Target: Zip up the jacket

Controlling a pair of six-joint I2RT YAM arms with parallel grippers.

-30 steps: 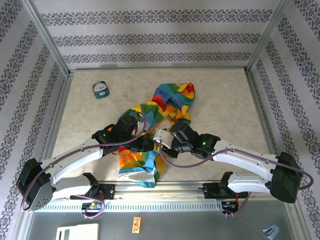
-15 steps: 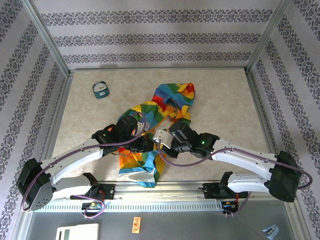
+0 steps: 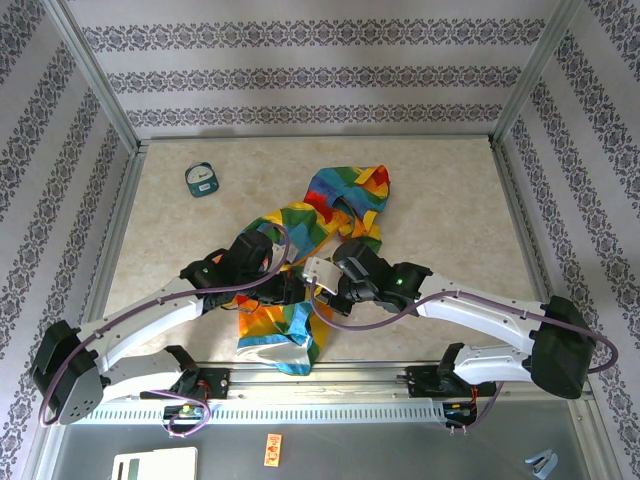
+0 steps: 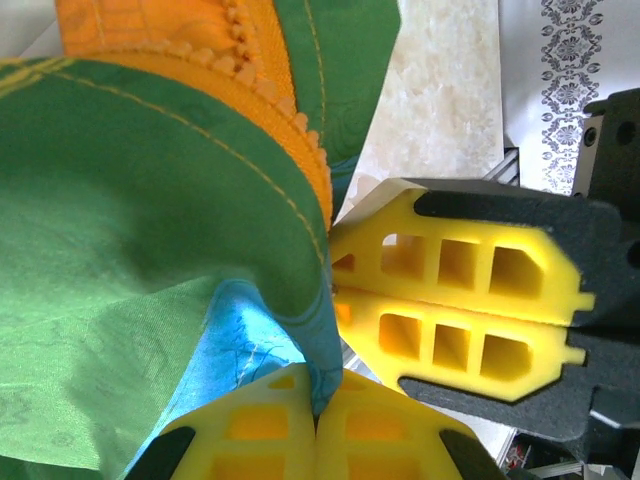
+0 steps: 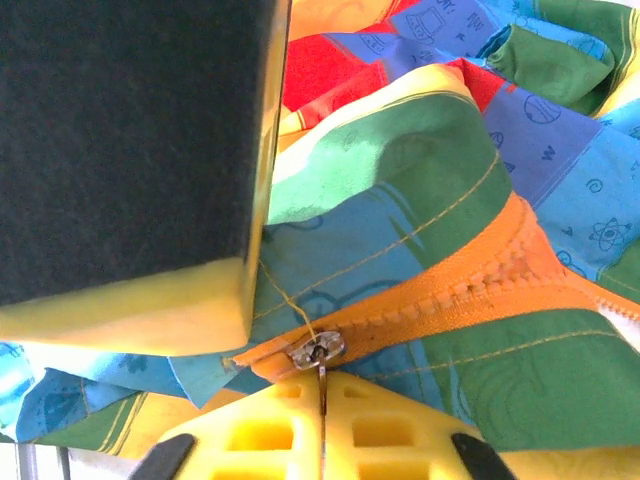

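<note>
Jacket (image 3: 320, 225) lies bunched on the table (image 3: 450, 200), centre-near, between the two arms. A small teal gadget (image 3: 202, 179) sits well apart at far left.

Left gripper (image 4: 318, 420): jaws pressed together, pinching the blue-green fabric at the jacket's bottom edge, just beside the orange zipper teeth (image 4: 290, 120). Right gripper (image 5: 322, 425): jaws pressed together on the thin metal pull tab (image 5: 322, 385) hanging from the zipper slider (image 5: 318, 351). The slider sits at the low end of the zipper tape (image 5: 450, 290). The two grippers are touching or nearly so.

Step in hand, by judgement: start the pull. To do it well, the left should hold the hem firm and low as an anchor. The right should draw the tab straight along the teeth, away from the left, keeping the tape taut so loose green fabric does not catch in the slider. The grip on the tab looks thin and could slip, so a slow pull is best.

Containers: none involved, and the jacket holds nothing.
</note>
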